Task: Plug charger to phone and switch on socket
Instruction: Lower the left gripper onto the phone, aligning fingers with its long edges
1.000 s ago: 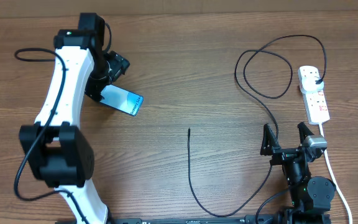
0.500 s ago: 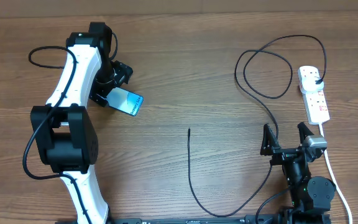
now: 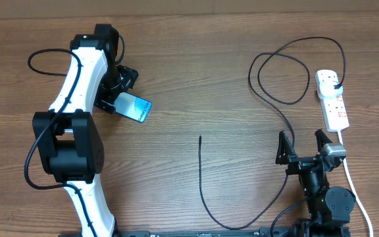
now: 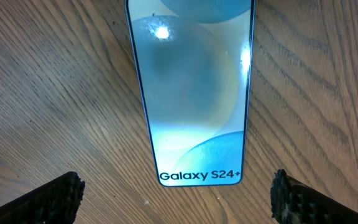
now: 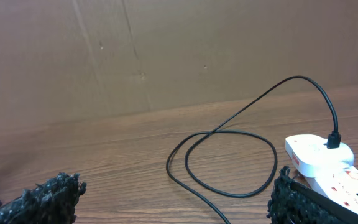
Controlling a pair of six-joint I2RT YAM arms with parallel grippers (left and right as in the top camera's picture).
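Observation:
The phone (image 3: 135, 107) lies flat on the wooden table at the left, its light blue-teal face up. In the left wrist view the phone (image 4: 194, 93) shows "Galaxy S24+" at its near end. My left gripper (image 3: 115, 92) is open at that end, its fingers (image 4: 179, 205) apart and clear of the phone. The charger (image 3: 201, 171) is a long black cable. Its free tip (image 3: 200, 137) lies mid-table and its plug head (image 3: 335, 82) sits in the white socket (image 3: 333, 99) at the far right. My right gripper (image 3: 303, 146) is open and empty (image 5: 173, 205), near the cable loop (image 5: 229, 132).
The socket's thick white cord (image 3: 351, 178) runs down the right side past my right arm. The socket (image 5: 319, 155) shows at the right of the right wrist view. A brown cardboard wall (image 5: 166, 50) stands behind the table.
My left arm has come down and settled over the phone's end. The phone, the cable and the right arm have not moved.

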